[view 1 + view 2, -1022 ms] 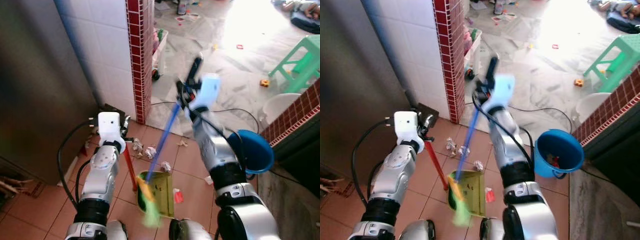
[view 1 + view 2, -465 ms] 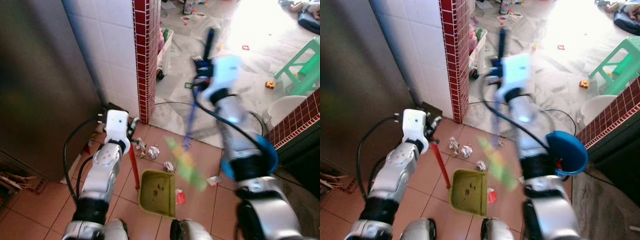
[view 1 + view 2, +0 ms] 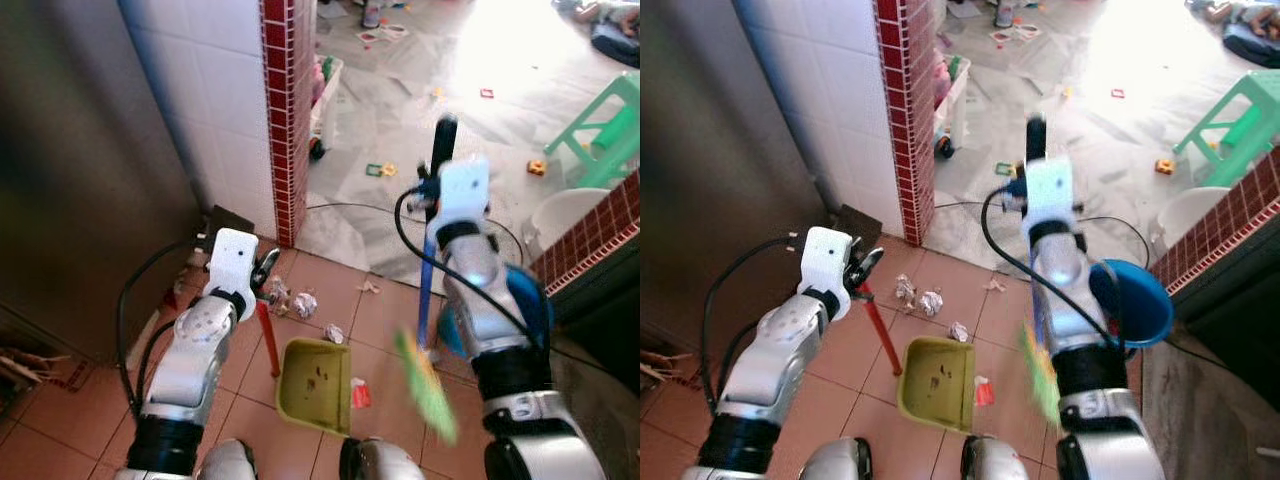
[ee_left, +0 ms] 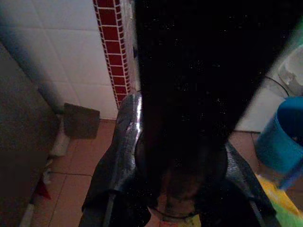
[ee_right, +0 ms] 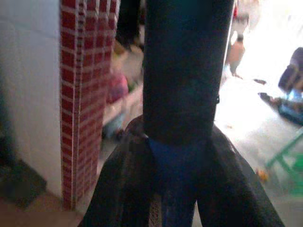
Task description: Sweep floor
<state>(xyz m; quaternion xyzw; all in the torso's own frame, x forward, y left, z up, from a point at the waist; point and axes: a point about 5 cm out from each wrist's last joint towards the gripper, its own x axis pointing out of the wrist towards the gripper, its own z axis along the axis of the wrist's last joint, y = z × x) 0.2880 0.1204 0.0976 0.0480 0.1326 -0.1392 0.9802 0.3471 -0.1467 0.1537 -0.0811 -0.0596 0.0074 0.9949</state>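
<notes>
Your right gripper (image 3: 432, 185) has its black fingers clenched round the blue broom handle (image 3: 426, 300), high on the shaft near its dark top grip, and in the right wrist view the round shaft (image 5: 187, 71) sits squarely between them. Below the fingers the thin, stiff pole runs down to the yellow-green bristle head (image 3: 427, 388), which is blurred and seems to hang just off the tiles, though the smear makes that hard to be sure of. Judge the broom light but long: held this high, the soft head will swing and lag, so a hold lower on the smooth shaft would give you steadier strokes. Your left gripper (image 3: 262, 272) grasps the top of the red handle (image 3: 268, 340) of the olive dustpan (image 3: 314, 384), a rigid shallow plastic tray resting flat on the terracotta tiles below and inward of those fingers; it should slide easily on the glazed floor, so press it down. Just beyond the left fingers lie crumpled silvery paper balls (image 3: 303, 304), light and likely to roll. Near the pan's edge is a red scrap (image 3: 360, 396). A blue bucket (image 3: 1135, 300) stands behind the right forearm, beside the red brick wall (image 3: 283, 110).
</notes>
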